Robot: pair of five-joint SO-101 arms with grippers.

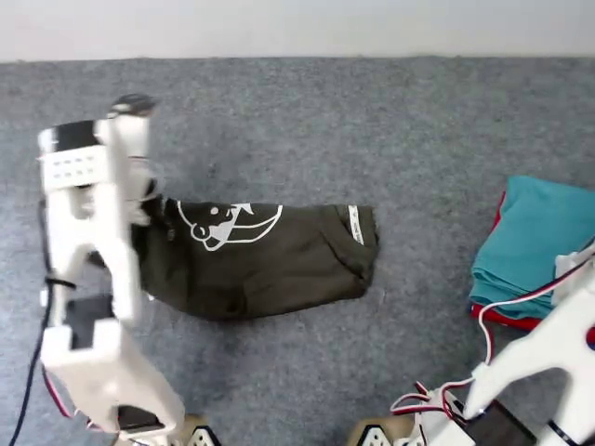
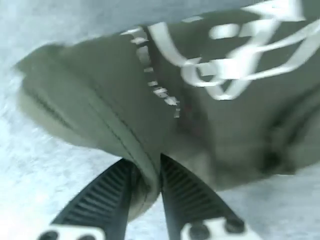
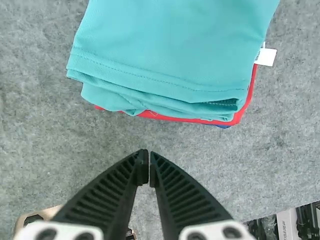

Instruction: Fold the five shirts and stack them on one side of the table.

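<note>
Left gripper (image 2: 147, 167) is seen clamped on a hemmed edge of the dark shirt (image 1: 270, 260), with the cloth pinched thinly between the two jaws. Right gripper (image 3: 146, 167) is held with its jaws together and nothing between them, above the bare grey table (image 1: 372, 121), just short of the stack. The dark shirt is laid partly folded across the middle of the table, nearer the left edge, with its white print (image 1: 223, 223) turned up and its end by the white label (image 1: 354, 226) rumpled. A teal shirt (image 1: 539, 232) is stacked on a red shirt (image 3: 200, 119) at the right edge.

Several failures can be expected from here. Only a narrow bite of hem is gripped, so the cloth may be lost if it is pulled hard or fast. It cannot be told how many layers are caught; if only one is held, the fold may be opened as the edge is lifted. The far end is not pinned down by anything, so the whole shirt may be dragged and bunched on the rough grey surface rather than folded over. The rumpled end may be trapped inside the fold, and an uneven bundle may be produced. The stack may be nudged out of line if the right gripper is swung across it carelessly.
</note>
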